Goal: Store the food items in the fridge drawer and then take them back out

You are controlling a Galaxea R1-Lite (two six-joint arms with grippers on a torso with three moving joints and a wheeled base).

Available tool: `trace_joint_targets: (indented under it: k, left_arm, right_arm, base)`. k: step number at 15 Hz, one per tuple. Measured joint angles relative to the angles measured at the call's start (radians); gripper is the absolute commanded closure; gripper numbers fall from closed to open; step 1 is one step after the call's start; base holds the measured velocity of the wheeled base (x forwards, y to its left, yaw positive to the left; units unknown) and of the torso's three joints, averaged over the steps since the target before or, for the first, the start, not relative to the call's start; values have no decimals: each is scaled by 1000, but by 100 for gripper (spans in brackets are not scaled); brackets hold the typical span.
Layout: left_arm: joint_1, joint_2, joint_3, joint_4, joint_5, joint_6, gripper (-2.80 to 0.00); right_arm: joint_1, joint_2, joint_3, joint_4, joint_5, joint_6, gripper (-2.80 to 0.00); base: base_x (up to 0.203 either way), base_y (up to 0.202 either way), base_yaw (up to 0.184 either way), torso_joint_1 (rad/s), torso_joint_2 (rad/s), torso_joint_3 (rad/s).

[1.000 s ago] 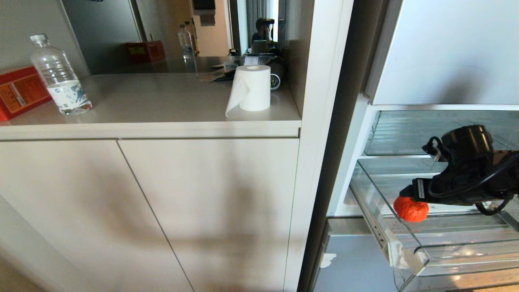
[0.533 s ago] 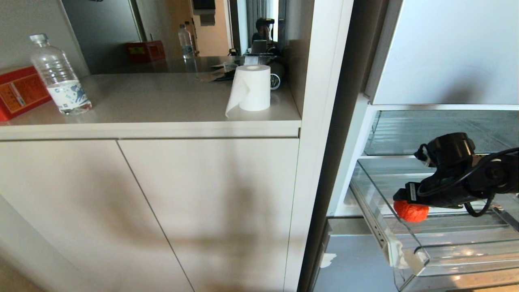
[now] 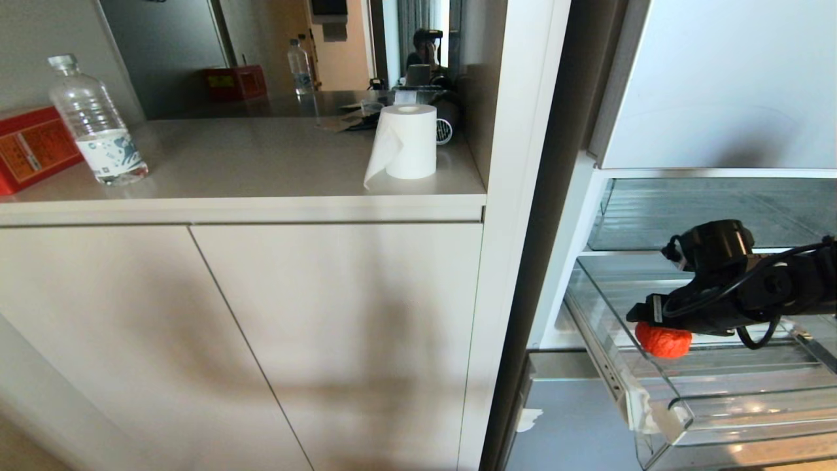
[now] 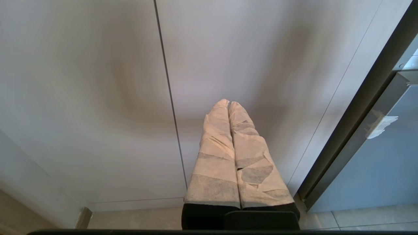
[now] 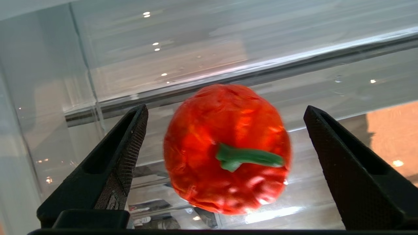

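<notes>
1. The drawer is pulled out of the open fridge; its clear front wall is the nearest part, at the lower right of the head view, with a white scrap stuck at its near left corner.
2. The pumpkin lies on the drawer's ribbed floor, close to the left wall and about midway between the front wall and the back.
3. In the right wrist view the pumpkin shows its green stem toward the camera, with clear drawer walls behind it.
4. The right gripper reaches in from the right edge of the head view, directly above the pumpkin.
5. Its jaws stand wide: the right wrist view shows the gripper with a black finger on each side of the pumpkin and a clear gap between each finger and the fruit, so nothing is gripped.
6. Behind the drawer a second clear bin sits further into the fridge, under a white panel.
7. The left gripper appears only in its own wrist view, its taped fingers pressed together, pointing at the pale cabinet doors near the floor.
8. In the head view the cabinet fills the left side, and its counter is beyond.
9. A paper roll stands near the counter's right edge.
10. A water bottle and a red box stand at the counter's left edge, just beside each other.
</notes>
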Motion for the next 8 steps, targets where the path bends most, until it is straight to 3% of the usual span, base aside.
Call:
trace_joint_targets:
  k: [5, 6, 7, 8]
  left_arm:
    - [0, 0, 0, 0, 0, 0, 0]
    - [0, 0, 0, 0, 0, 0, 0]
    - [0, 0, 0, 0, 0, 0, 0]
    - [0, 0, 0, 0, 0, 0, 0]
  right_arm:
    - [0, 22, -1, 0, 1, 2, -280]
    - [0, 25, -1, 0, 1, 3, -237]
    - [0, 28, -1, 0, 1, 3, 0]
    - [0, 30, 0, -1, 0, 5, 0]
  base:
    - [0, 0, 0, 0, 0, 0]
    - [0, 0, 0, 0, 0, 0]
    - [0, 0, 0, 0, 0, 0]
    - [0, 0, 0, 0, 0, 0]
